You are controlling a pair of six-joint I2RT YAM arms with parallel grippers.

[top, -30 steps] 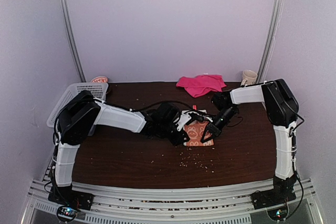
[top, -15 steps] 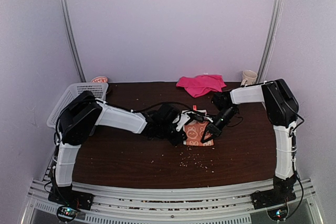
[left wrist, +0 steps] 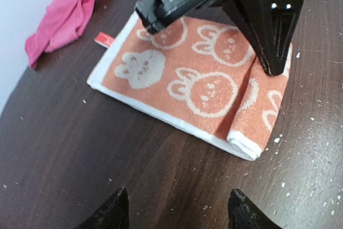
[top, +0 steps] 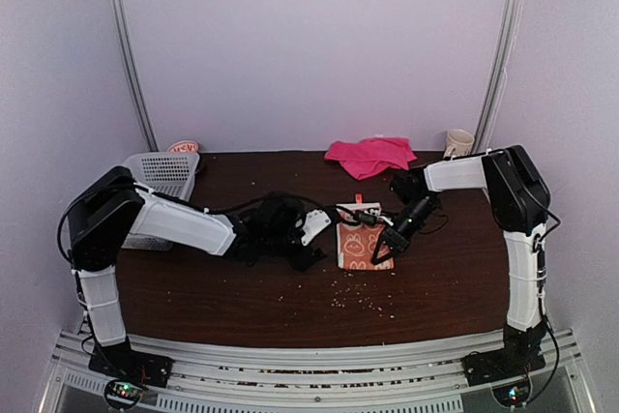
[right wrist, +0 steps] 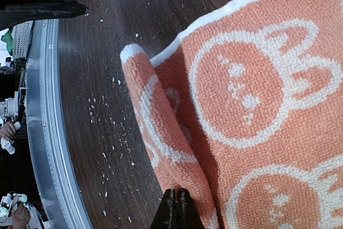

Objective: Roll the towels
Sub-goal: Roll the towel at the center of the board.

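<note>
Front of the tabletop (top: pixel 222 287): pale crumbs (top: pixel 356 299) lie scattered across the dark wood.
Left hand (top: pixel 310 243): released, its fingers spread and holding nothing. It sits low over bare wood, just left of the orange towel (top: pixel 360 247) and apart from it.
Orange towel: lies flat at mid-tabletop with its white-edged cream rabbit pattern facing up. Its near end is turned over into a short roll, and a small red tag (left wrist: pixel 104 39) shows at the far end.
Right hand (top: pixel 385 244): clenched, with the fingertips pressed together and the tips down on the crease beside the roll. Whether any cloth is pinched between them cannot be told.
Pink towel (top: pixel 370 155): crumpled in a loose heap near the far edge, well apart from both hands.
Far corners: a cream mug (top: pixel 458 143) stands upright at the right, and a white lattice basket (top: pixel 164 171) sits at the left edge.
</note>
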